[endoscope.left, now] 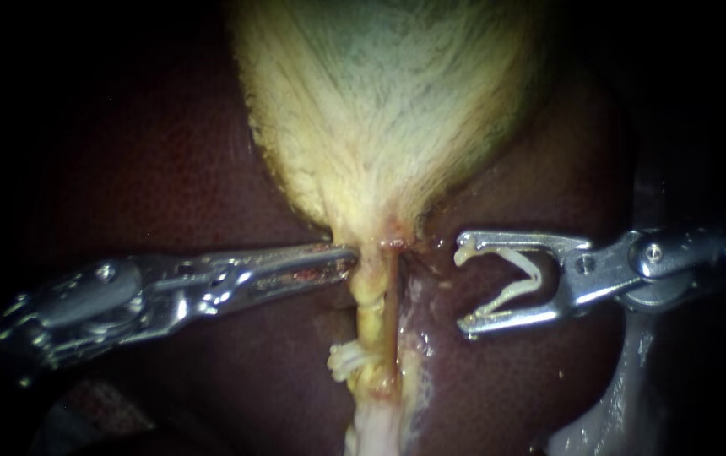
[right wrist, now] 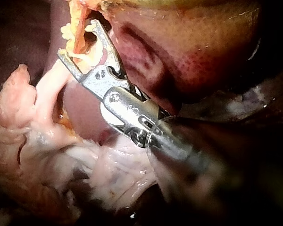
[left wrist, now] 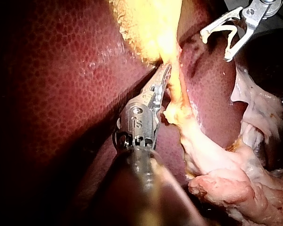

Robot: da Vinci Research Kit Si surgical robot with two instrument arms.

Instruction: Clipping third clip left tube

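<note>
The left instrument gripped the left tube at frame centre, above a seated clip, while the right instrument's spread jaws held the new clip just right, not yet applied.

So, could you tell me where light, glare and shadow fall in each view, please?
Endoscope view: light pools on the gallbladder, the liver darkens at the edges, glare on the right instrument holding its clip. Left wrist view: shaft of left instrument in shadow, liver brightly speckled. Right wrist view: shaft shadowed, wet tissue glistening.
</note>
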